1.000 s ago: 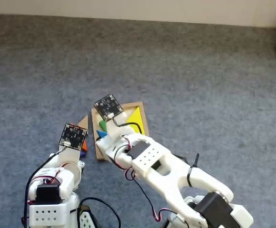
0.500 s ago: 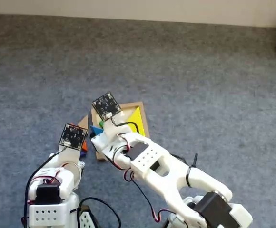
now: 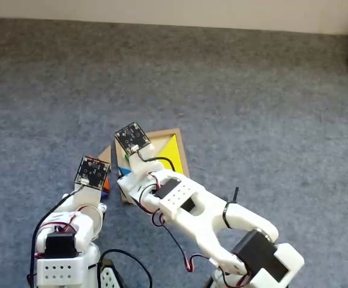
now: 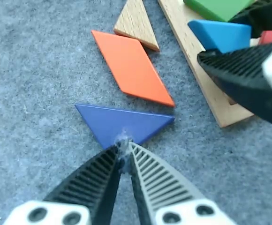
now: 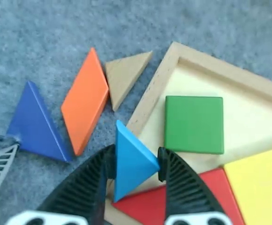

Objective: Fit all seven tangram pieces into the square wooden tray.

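**Inspector:** What is the right gripper (image 5: pixel 135 163) doing?

**Assistant:** Its jaws are pinching the light blue triangle (image 5: pixel 129 157) by its long edge and the opposite corner. The piece is sitting over the rim of the wooden tray (image 5: pixel 151 91). Part of it is lying above the tray floor and part above the grey carpet (image 5: pixel 56 28), just beside the green square (image 5: pixel 193 124).

**Inspector:** What is lying inside the tray?

**Assistant:** The green square is lying flat near one corner. The red piece (image 5: pixel 173 206) and the yellow triangle (image 5: pixel 262 187) are lying flat side by side, close to the square.

**Inspector:** And outside it?

**Assistant:** Three pieces are lying on the carpet along one side of the tray. The natural wood triangle (image 5: pixel 124 75) is sitting just off the rim. The orange parallelogram (image 5: pixel 84 108) is lying next to it. The dark blue triangle (image 5: pixel 33 124) is lying farthest from the tray.

**Inspector:** And the left gripper (image 4: pixel 123 151)?

**Assistant:** Its fingers are pressing together, and the tips are meeting at one corner of the dark blue triangle. Whether they are nipping that corner or merely touching it cannot be told.
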Motion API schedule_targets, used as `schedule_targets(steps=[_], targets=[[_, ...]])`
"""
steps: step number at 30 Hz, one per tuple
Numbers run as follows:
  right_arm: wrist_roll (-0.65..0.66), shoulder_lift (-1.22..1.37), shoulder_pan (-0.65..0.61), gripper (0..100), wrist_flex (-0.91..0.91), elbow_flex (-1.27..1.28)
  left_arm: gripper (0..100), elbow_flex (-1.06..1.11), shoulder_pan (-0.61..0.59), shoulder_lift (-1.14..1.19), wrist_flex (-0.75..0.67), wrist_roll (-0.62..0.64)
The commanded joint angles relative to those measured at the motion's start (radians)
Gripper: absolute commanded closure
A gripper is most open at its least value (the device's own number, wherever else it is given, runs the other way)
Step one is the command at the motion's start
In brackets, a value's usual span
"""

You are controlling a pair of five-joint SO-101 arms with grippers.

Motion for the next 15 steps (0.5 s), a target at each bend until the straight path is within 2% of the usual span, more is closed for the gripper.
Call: schedule_targets(steps=[1, 6, 15], targets=[[-0.006, -0.008, -0.004, 92.4, -0.015, -0.059, 99, 0.021, -0.01, -0.005, 0.003, 0.006], [-0.006, -0.01, -0.004, 81.7, -0.015, -0.058, 99, 0.021, -0.01, -0.005, 0.003, 0.006], [-0.002, -0.013, -0.004, 81.3, -0.015, -0.061, 99, 0.021, -0.01, -0.005, 0.003, 0.006]])
